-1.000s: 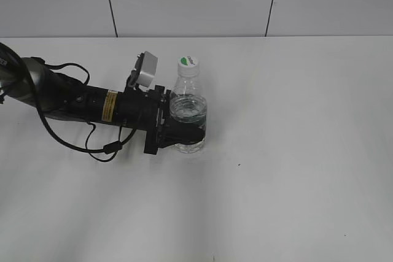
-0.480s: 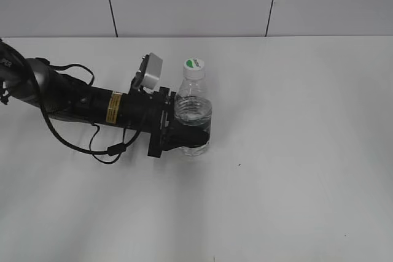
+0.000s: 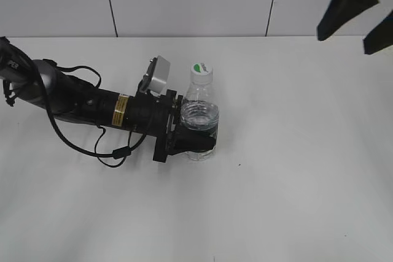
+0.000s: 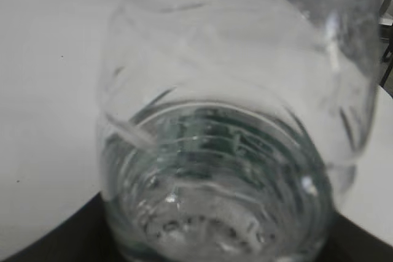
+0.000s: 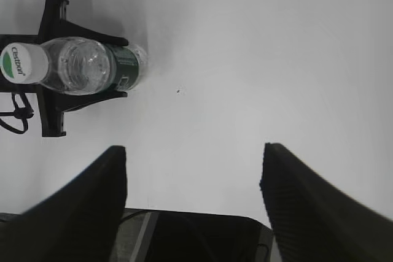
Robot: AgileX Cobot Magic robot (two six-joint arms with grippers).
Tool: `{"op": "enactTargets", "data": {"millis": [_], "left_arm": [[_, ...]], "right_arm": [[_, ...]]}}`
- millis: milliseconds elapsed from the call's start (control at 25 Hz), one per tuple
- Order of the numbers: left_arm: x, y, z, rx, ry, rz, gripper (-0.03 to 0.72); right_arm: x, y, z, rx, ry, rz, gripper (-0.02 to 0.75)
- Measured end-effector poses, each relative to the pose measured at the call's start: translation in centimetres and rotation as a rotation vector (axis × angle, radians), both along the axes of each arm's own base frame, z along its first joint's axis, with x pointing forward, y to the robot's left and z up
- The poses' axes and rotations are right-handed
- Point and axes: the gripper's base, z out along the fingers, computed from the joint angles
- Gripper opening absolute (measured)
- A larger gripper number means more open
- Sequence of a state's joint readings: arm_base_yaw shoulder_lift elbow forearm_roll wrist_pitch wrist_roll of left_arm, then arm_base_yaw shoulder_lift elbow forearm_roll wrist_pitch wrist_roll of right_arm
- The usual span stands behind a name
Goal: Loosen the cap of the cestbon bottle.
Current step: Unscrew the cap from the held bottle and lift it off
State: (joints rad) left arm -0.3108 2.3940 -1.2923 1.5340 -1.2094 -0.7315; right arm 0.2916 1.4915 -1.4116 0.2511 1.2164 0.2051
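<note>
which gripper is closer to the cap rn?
Left. The left gripper is clamped around the cestbon bottle well below the cap. The right gripper hangs open high at the far right, well clear of it.

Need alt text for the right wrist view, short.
Looking down between the open right gripper, its two dark fingers frame a white table. At upper left, the left gripper clamps the body of the Cestbon bottle, whose white cap bears a green mark.
</note>
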Motion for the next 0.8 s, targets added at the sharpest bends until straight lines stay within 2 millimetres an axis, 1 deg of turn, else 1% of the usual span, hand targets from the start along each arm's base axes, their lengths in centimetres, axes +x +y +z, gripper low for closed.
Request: {"op": "enactTargets", "data": {"millis": [200,360,560,600,720,800], "left_arm": [[0.0,0.0,0.0,0.0,0.0,0.0,0.415],[0.0,0.0,0.0,0.0,0.0,-0.001,0.415],[0.0,0.0,0.0,0.0,0.0,-0.001,0.415],[0.0,0.0,0.0,0.001,0.0,-0.001,0.415],[0.0,0.0,0.0,0.003,-0.001,0.0,0.415],[0.0,0.0,0.0,0.003,-0.001,0.0,0.415]], "right_arm": [[2.3,4.2,-2.1,-0.006,0.049,0.066,0.521],[4.0,6.8,-2.7,0.004,0.023,0.105,0.521],[6.3,9.1,-4.0,0.004,0.026,0.132,0.521],[6.7,9.7,-4.5,0.0,0.035,0.14,0.521],[7.7,11.0,-5.3,-0.007,0.048,0.161,0.521],[7.9,11.8,-5.4,-0.012,0.053,0.181,0.521]]}}
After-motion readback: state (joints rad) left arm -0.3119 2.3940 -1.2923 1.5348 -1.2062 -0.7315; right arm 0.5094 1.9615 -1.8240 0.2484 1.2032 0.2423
